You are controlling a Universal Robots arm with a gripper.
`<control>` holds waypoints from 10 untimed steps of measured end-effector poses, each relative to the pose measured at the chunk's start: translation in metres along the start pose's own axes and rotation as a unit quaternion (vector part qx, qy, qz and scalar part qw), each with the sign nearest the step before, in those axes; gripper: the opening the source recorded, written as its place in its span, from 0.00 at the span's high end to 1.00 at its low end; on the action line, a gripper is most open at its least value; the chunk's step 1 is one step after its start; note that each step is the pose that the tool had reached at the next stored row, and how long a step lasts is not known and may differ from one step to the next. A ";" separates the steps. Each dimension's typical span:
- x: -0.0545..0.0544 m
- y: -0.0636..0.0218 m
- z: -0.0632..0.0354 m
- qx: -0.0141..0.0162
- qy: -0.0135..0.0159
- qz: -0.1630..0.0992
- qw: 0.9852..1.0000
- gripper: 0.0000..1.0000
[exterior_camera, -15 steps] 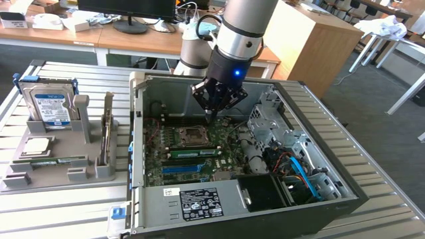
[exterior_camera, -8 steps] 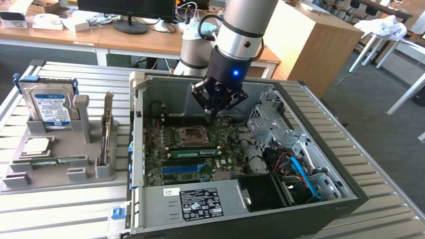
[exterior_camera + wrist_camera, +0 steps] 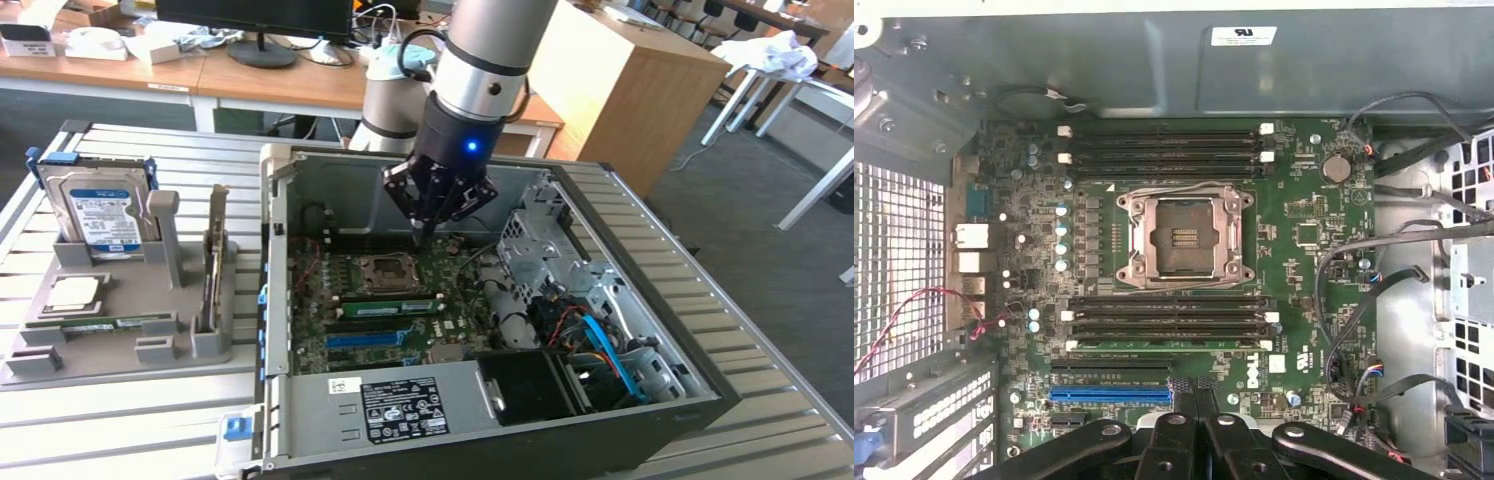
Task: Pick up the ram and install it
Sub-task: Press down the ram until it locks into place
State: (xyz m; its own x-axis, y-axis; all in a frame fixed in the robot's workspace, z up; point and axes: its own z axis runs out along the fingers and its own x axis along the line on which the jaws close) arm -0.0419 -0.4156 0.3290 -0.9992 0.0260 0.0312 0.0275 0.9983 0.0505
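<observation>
Lab or workshop: open PC case (image 3: 641, 400) on slatted metal bench (image 3: 120, 440), office desks (image 3: 267, 80) with monitor (image 3: 260, 25) behind.

Arm upright, wrist pointing straight down, gripper (image 3: 427, 232) jaws closed, holding nothing

Exterior view looks down, seemingly from the front; wrist view closely overlooks shared motherboard (image 3: 387, 300)

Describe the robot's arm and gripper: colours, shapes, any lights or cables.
The arm is a thick silver-grey tube with a pale blue joint cap behind it. It ends in a black wrist section bearing a small glowing blue light. Below sits the black gripper, built of angular linkage bars with silver pivot bolts, tapering to narrow dark fingers.
</observation>
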 end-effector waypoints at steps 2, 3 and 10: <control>0.001 0.0000 0.0001 0.000 0.000 0.000 1.000 0.90; 0.001 0.0000 0.0000 0.000 0.000 -0.001 1.000 0.90; 0.001 0.0000 0.0000 0.000 0.001 -0.017 1.000 0.90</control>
State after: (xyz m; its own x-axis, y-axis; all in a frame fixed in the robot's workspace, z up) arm -0.0432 -0.4156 0.3290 -0.9995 -0.0072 0.0313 -0.0057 0.9987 0.0506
